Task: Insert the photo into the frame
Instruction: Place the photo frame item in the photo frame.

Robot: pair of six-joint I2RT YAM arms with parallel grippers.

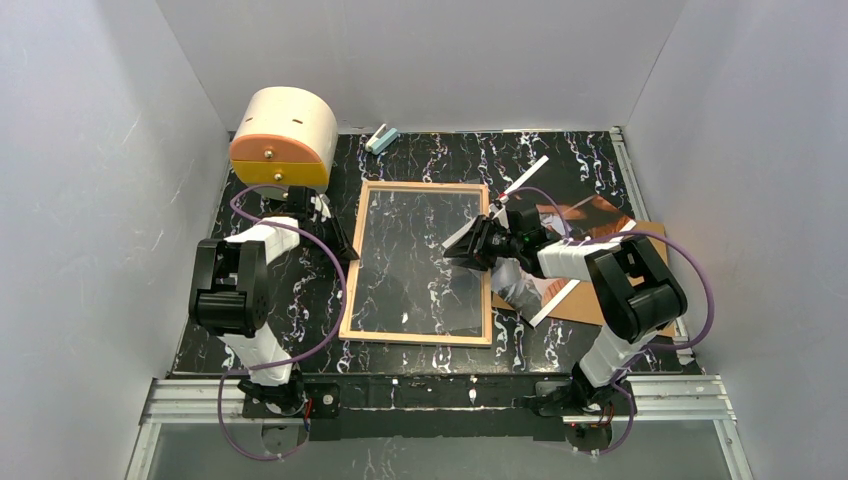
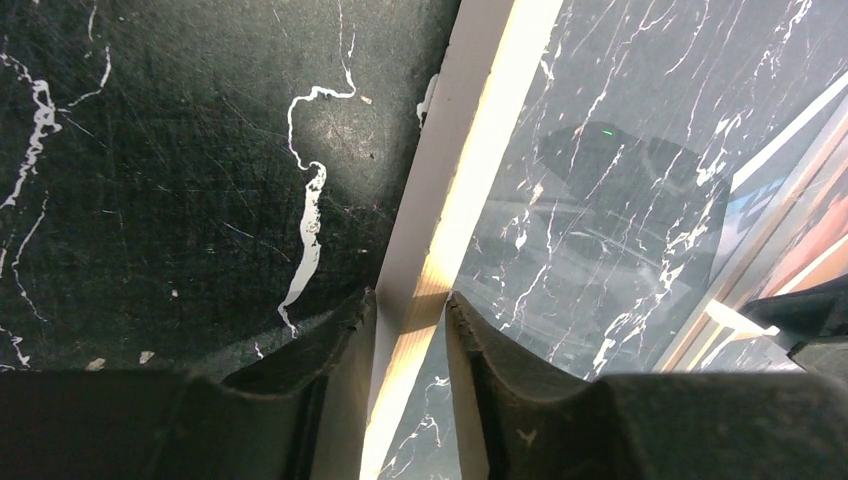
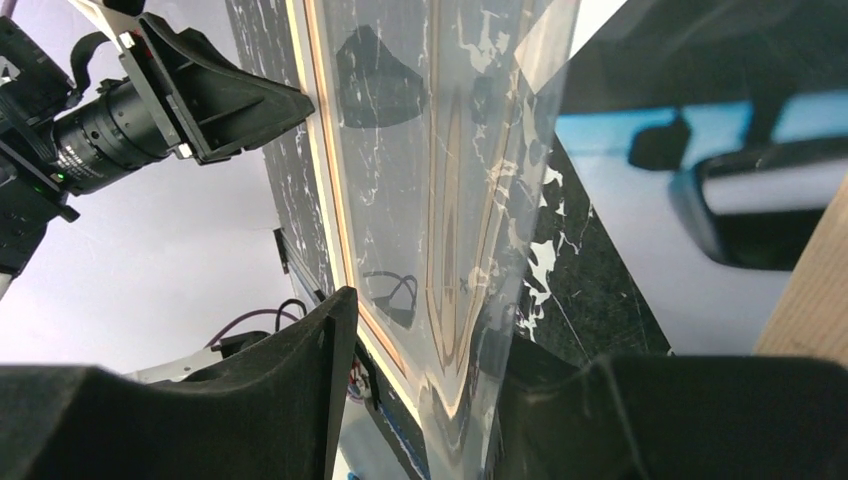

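Desk surface: black, white-veined desk (image 1: 560,160), five items on it.
The frame (image 1: 415,338), pale wood rim with clear pane, lies at the centre, long side running near to far. Just right of it a brown board (image 1: 583,305) lies flat with the photo (image 1: 590,215) askew on top, the photo's white-bordered far corner reaching out over the desk. A cream-and-orange round box (image 1: 285,135) stands at the far left corner. A small pale-blue item (image 1: 381,139) sits by the far edge.
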